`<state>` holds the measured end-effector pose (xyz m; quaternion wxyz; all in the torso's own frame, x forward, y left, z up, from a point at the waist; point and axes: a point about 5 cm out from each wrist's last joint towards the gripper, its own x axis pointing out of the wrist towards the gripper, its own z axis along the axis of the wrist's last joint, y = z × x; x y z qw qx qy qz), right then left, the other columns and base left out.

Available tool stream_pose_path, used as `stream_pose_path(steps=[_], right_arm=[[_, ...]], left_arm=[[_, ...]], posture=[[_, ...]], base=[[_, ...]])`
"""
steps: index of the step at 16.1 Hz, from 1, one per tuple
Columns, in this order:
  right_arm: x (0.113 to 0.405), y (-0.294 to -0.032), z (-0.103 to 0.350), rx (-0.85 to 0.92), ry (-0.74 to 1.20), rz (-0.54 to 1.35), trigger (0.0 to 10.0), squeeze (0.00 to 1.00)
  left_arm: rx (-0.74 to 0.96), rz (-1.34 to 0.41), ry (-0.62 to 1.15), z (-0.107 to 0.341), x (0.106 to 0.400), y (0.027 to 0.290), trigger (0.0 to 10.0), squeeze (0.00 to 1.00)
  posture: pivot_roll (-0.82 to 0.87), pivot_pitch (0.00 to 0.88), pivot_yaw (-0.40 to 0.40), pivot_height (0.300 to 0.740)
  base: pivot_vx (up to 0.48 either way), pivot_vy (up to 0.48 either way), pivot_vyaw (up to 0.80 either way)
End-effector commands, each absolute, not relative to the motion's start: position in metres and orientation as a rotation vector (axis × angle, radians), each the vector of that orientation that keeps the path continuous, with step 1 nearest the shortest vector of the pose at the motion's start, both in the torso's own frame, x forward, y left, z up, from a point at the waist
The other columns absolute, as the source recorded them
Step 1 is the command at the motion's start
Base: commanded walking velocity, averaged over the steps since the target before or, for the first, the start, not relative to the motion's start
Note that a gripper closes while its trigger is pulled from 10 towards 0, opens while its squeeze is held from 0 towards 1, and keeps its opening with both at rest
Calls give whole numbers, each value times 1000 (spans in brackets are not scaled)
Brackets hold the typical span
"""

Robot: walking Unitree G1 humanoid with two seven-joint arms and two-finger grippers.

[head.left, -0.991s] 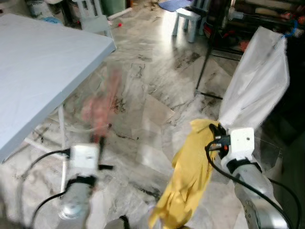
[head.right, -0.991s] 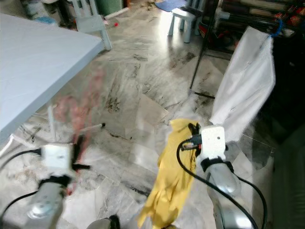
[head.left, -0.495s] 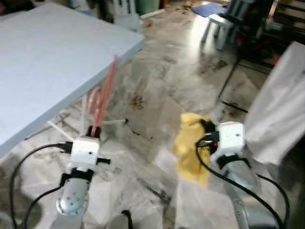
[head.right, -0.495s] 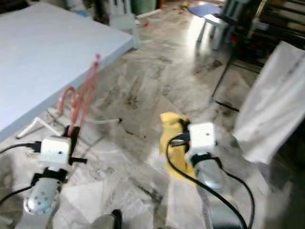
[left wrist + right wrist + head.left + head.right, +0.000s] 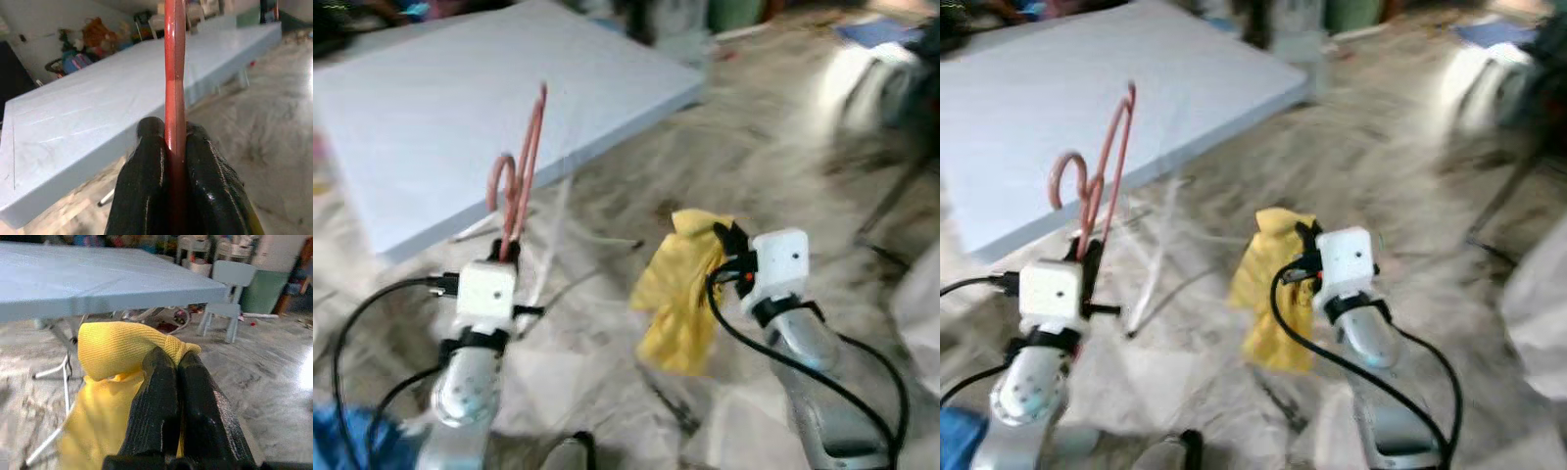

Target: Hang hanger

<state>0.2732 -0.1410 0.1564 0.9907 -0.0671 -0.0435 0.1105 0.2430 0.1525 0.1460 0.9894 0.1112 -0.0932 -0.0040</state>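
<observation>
Currently the left gripper (image 5: 172, 147) pinches a thin red plastic clothes hanger (image 5: 521, 171) between its two black fingers (image 5: 144, 171), squeezed tight on the lower end of the frame. Hanger stands nearly upright above the left wrist, hook curl (image 5: 1067, 176) to the robot's left of the long straight bar, top tip up in front of the table surface (seen edge-on in the left wrist view, so it reads as one red strip).

Right gripper (image 5: 173, 382) is pressed together on a fold of a yellow knitted cloth (image 5: 680, 294); fabric bunches over the fingertips (image 5: 159, 382) and the rest droops below the wrist toward the floor. Both arms raised in front of the body, hanger and cloth well apart.

Large pale blue flat table (image 5: 440, 127) sits ahead and to the left, white metal legs (image 5: 1160, 255) under its near edge. Grey marbled tile floor (image 5: 803, 176) below everything. Pale blue plastic chair (image 5: 227, 293) beyond the table in the right wrist view. Black cables (image 5: 372, 313) loop off both wrists. Head views are motion-blurred, background detail on the right unreadable.
</observation>
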Motion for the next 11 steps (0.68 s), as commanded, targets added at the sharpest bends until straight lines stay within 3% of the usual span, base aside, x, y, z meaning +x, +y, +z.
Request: stream_pose_path(steps=[1, 7, 10, 11], right_arm=[[273, -134, 174, -129, -171, 241, 10000, 0], [287, -130, 181, -145, -196, 290, 10000, 0], [296, -129, 189, -134, -219, 288, 10000, 0], [296, -130, 187, -120, -216, 278, 10000, 0]], left_arm=[[237, 21, -212, 154, 243, 158, 10000, 0], [167, 119, -108, 133, 226, 173, 10000, 0], [150, 109, -129, 139, 231, 165, 10000, 0], [145, 110, -139, 142, 232, 164, 10000, 0]], posture=[[0, 126, -2, 740], [48, 94, -61, 740], [74, 123, -66, 740], [84, 124, -66, 740]], base=[[0, 0, 800], [0, 0, 795], [0, 0, 788], [0, 0, 0]])
